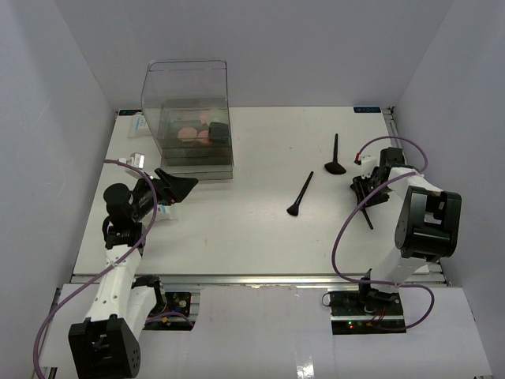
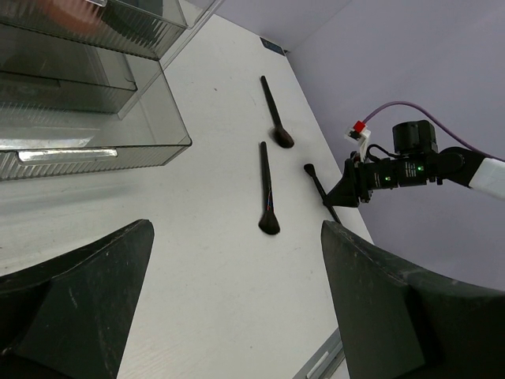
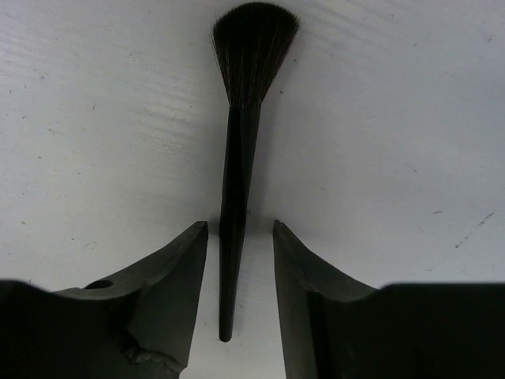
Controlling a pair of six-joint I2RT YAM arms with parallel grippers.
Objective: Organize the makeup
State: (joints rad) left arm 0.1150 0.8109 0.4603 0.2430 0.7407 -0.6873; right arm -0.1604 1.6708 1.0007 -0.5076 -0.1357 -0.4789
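Three slim black brushes lie on the white table. One brush point(image 3: 237, 181) lies between my right gripper's point(image 3: 237, 229) open jaws, a gap on each side; in the top view its handle point(image 1: 367, 218) sticks out below that gripper point(image 1: 363, 192). A second brush point(image 1: 300, 195) point(image 2: 267, 189) lies mid-table. A third brush point(image 1: 335, 155) point(image 2: 276, 118) lies further back. Pink discs point(image 1: 189, 133) and a black compact point(image 1: 218, 132) sit inside the clear box point(image 1: 189, 79). My left gripper point(image 1: 175, 188) point(image 2: 237, 229) is wide open and empty, near the box's front.
The clear box point(image 2: 118, 118) stands at the back left. Small white packets point(image 1: 138, 125) point(image 1: 136, 159) lie to its left, and a white item point(image 1: 164, 210) lies by my left wrist. Grey walls enclose the table on three sides.
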